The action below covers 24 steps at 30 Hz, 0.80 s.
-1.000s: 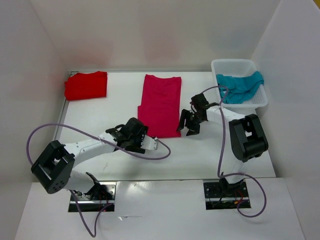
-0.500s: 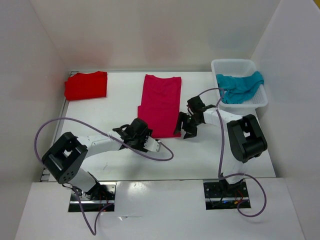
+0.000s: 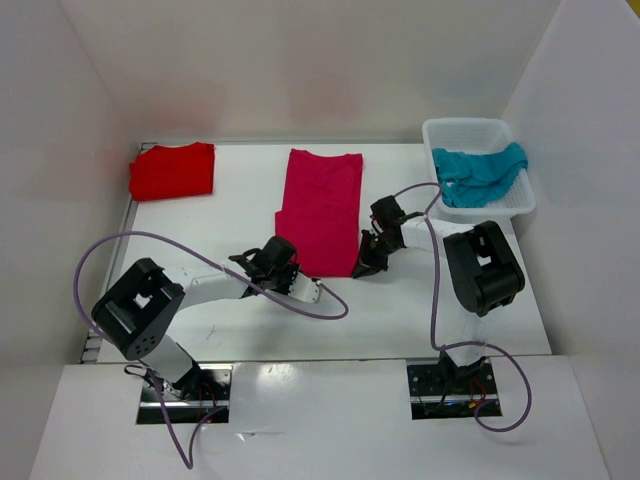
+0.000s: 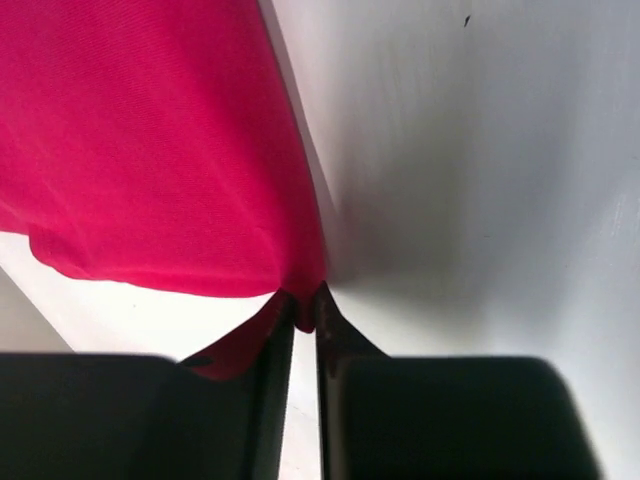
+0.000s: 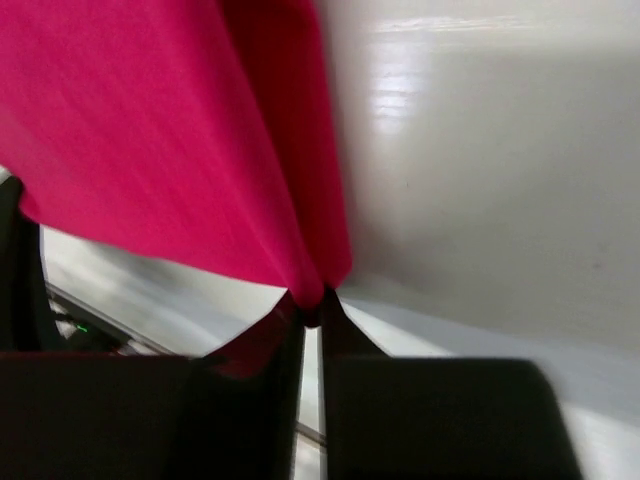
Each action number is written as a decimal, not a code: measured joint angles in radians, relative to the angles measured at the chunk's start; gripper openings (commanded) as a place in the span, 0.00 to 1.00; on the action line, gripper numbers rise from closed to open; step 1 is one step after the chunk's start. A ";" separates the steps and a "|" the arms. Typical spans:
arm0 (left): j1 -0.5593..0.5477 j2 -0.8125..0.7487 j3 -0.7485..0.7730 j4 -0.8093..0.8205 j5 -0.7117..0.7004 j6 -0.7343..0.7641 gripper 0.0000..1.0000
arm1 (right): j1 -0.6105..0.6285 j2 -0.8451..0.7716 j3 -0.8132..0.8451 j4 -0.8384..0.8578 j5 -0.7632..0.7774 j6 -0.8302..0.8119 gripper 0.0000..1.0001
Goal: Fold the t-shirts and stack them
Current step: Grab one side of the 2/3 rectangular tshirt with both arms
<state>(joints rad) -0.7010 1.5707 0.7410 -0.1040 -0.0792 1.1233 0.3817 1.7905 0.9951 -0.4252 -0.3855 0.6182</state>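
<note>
The crimson-pink t-shirt [image 3: 322, 205] lies flat in a long strip at the table's middle, collar end far from me. My left gripper [image 3: 287, 266] is shut on its near left corner; the left wrist view shows the cloth [image 4: 150, 140] pinched at the fingertips [image 4: 303, 300]. My right gripper [image 3: 366, 262] is shut on the near right corner, the fabric [image 5: 170, 130] bunching into its tips [image 5: 312, 305]. A bright red t-shirt [image 3: 172, 170] lies folded at the far left. The teal-blue t-shirt [image 3: 478, 172] is crumpled in the basket.
A white lattice basket [image 3: 510, 208] stands at the far right, against the white side wall. The left arm's purple cable [image 3: 150, 240] loops over the table's near left. White walls close in the table on three sides.
Both grippers moved in to the pink shirt's near corners and closed on them. The left arm's elbow swung to the right.
</note>
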 measured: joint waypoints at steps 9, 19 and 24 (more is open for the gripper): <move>0.001 -0.001 0.063 -0.082 0.022 -0.053 0.01 | 0.000 -0.002 -0.003 -0.006 -0.014 -0.016 0.00; -0.035 -0.112 0.082 -0.291 0.086 -0.223 0.00 | 0.060 -0.228 -0.092 -0.135 -0.024 -0.031 0.00; -0.090 -0.171 0.089 -0.434 0.102 -0.325 0.00 | 0.159 -0.332 -0.108 -0.224 -0.015 0.013 0.00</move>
<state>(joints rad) -0.7914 1.3998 0.8295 -0.5377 0.0231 0.7982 0.5411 1.4590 0.8871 -0.6487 -0.4004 0.6312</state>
